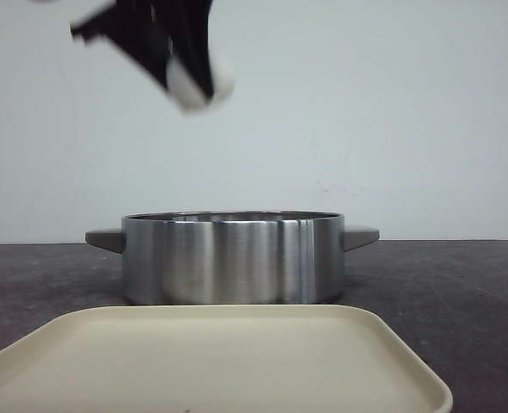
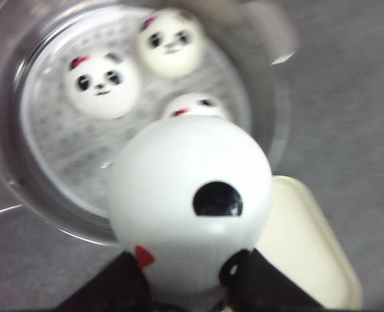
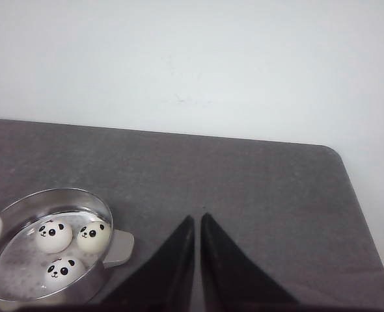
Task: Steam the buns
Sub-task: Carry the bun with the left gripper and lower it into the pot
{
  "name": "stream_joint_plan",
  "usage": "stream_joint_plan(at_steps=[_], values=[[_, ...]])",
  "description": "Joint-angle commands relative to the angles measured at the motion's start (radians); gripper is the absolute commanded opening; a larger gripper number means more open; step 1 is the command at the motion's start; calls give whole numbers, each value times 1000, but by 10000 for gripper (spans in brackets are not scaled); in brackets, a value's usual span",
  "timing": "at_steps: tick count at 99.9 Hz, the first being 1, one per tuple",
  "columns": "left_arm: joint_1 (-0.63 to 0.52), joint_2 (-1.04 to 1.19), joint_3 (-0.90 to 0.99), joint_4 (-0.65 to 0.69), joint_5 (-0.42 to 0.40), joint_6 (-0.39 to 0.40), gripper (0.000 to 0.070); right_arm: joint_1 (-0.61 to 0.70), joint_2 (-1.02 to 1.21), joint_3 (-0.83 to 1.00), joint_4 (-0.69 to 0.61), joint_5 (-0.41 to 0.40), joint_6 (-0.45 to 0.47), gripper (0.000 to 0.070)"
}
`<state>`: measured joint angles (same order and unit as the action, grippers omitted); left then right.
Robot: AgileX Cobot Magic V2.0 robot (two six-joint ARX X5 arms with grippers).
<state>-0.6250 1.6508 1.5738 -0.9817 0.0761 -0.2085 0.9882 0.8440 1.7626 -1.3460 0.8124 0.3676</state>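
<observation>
My left gripper (image 1: pixel 185 64) hangs high above the steel pot (image 1: pixel 232 258), shut on a white panda bun (image 1: pixel 201 83). In the left wrist view that bun (image 2: pixel 191 188) fills the middle between the black fingers (image 2: pixel 110 289), over the pot's near rim. Three more buns lie face up on the pot's perforated rack: one (image 2: pixel 101 83), a second (image 2: pixel 171 42), and a third (image 2: pixel 195 103) half hidden behind the held bun. The right wrist view shows the same three buns (image 3: pixel 63 270) in the pot (image 3: pixel 107 214). My right gripper (image 3: pixel 198 224) is shut on nothing, above bare table beside the pot.
A cream tray (image 1: pixel 211 361) lies in front of the pot, nothing on the part that shows. The pot has a grey handle (image 1: pixel 360 235) on each side. The dark table (image 3: pixel 257 188) ends at a rounded corner near a white wall.
</observation>
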Motion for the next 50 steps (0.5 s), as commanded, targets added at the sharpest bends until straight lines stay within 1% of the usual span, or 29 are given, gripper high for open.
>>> stream_joint_plan(at_steps=[1, 10, 22, 36, 50], values=[[6, 59, 29, -6, 7, 13, 11, 11, 10, 17, -48, 3, 11, 9], [27, 124, 29, -3, 7, 12, 11, 11, 10, 17, -56, 1, 14, 9], [31, 194, 29, 45, 6, 12, 11, 11, 10, 17, -61, 1, 27, 9], [31, 253, 30, 99, 7, -14, 11, 11, 10, 17, -65, 0, 48, 9], [31, 300, 30, 104, 6, -14, 11, 11, 10, 17, -70, 0, 68, 9]])
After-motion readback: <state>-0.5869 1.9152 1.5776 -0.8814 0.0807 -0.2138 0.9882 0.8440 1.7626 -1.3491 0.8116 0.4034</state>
